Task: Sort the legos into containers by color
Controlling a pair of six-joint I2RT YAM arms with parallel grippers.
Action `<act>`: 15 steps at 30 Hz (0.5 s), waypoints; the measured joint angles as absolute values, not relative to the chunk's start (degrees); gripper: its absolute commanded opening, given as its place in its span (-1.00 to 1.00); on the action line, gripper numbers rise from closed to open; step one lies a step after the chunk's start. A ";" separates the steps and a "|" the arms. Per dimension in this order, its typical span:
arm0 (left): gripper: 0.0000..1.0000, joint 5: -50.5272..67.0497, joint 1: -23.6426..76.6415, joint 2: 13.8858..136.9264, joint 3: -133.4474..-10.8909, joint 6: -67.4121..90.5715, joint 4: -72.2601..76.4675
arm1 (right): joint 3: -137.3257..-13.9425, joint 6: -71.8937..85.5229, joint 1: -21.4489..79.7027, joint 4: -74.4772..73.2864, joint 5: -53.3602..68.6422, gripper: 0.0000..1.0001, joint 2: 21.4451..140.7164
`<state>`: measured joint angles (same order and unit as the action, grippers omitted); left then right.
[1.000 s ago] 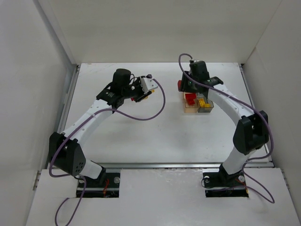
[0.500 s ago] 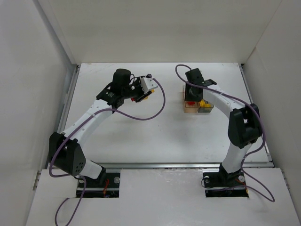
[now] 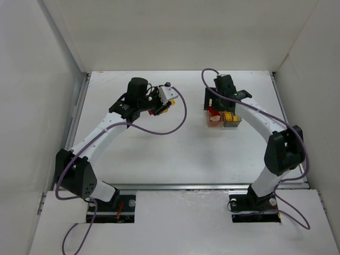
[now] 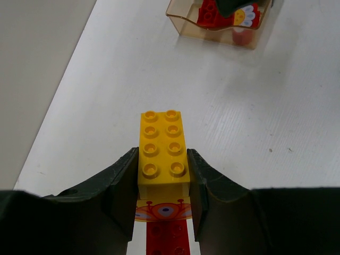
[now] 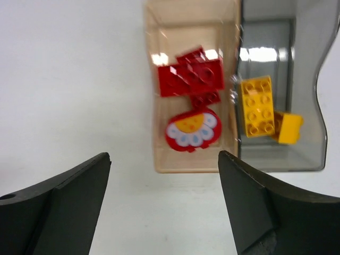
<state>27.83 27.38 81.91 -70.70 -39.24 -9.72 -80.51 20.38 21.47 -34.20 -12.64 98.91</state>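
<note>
The left gripper [image 4: 162,159] is closed on a yellow two-by-four brick [image 4: 162,146]. Its dark fingers [image 4: 125,183] press the brick's long sides, studs up, so the piece sits square and cannot swivel. Behind the brick, deeper between the jaws, lie a printed piece [image 4: 164,211] and a red piece [image 4: 169,238] (whether they are clipped to the yellow one I cannot tell). In the overhead view this gripper stands over the left part of the white table [image 4: 255,138], well apart from the containers. It looks to be carrying the brick, and my guess is the grey side is its goal.

The right gripper [image 5: 163,155] is spread wide and holds nothing. It hovers straight above the two joined bins, which its wrist camera sees between the fingers. That is the pose of a hand that has just opened and wants clearance from the walls.

Below it, the amber bin [image 5: 191,26] holds the red bricks [image 5: 191,78] and a round red flower piece [image 5: 192,130]. Touching it on the right, the smoky grey bin [image 5: 265,37] holds the loose yellow bricks [image 5: 256,106], one long and one small, lying against each other. The colours are kept apart by the shared wall, so the sort reads as nearly done, with the left arm's load outstanding.
</note>
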 measured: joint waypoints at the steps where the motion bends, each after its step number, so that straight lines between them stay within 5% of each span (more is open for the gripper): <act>1: -1.00 27.92 27.38 81.91 -70.70 -38.57 -9.50 | -80.34 19.73 21.69 -32.86 -11.49 0.75 97.17; 8: -1.00 30.61 27.38 82.56 -71.79 -34.44 -8.86 | -75.77 12.99 23.59 -18.98 4.25 0.72 82.21; 15: -1.00 39.99 26.41 84.05 -77.01 -34.37 -11.57 | -74.94 -3.29 26.89 -14.96 21.26 0.61 80.97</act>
<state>39.99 26.41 84.05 -77.01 -34.37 -11.57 -74.94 -3.29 26.89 -14.96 21.26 80.97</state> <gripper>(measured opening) 0.334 0.811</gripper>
